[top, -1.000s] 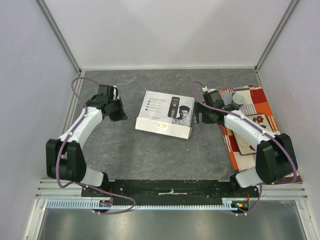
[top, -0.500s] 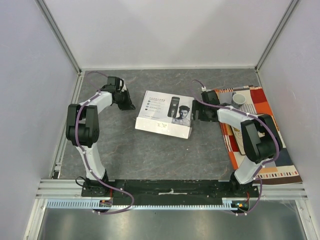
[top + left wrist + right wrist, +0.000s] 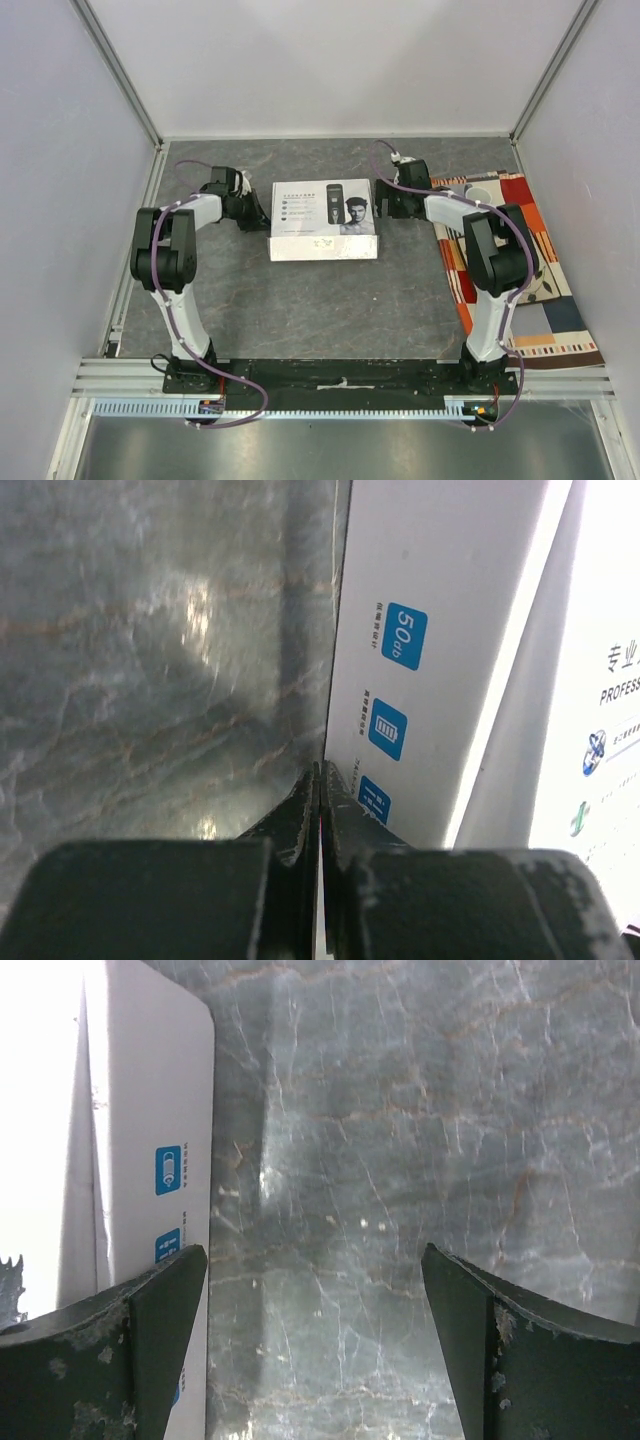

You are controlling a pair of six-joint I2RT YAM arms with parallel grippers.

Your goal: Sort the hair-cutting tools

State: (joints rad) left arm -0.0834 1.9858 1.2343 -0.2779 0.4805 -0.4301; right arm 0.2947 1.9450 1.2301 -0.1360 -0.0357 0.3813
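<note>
Hair-cutting tools are hidden from us; our left fingers (image 3: 318,792), pressed together, meet the white box (image 3: 325,246)'s left side, our right fingers (image 3: 388,204) spread wide beside its right.

One each: box (image 3: 325,218); mat (image 3: 530,275); perhaps cup (image 3: 479,192)

left tool (image 3: 318,777) closed tight; right tool (image 3: 312,1260) spread wide; both reaching far forward.

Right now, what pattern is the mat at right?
Red, orange, white patchwork mat; top external view.
</note>
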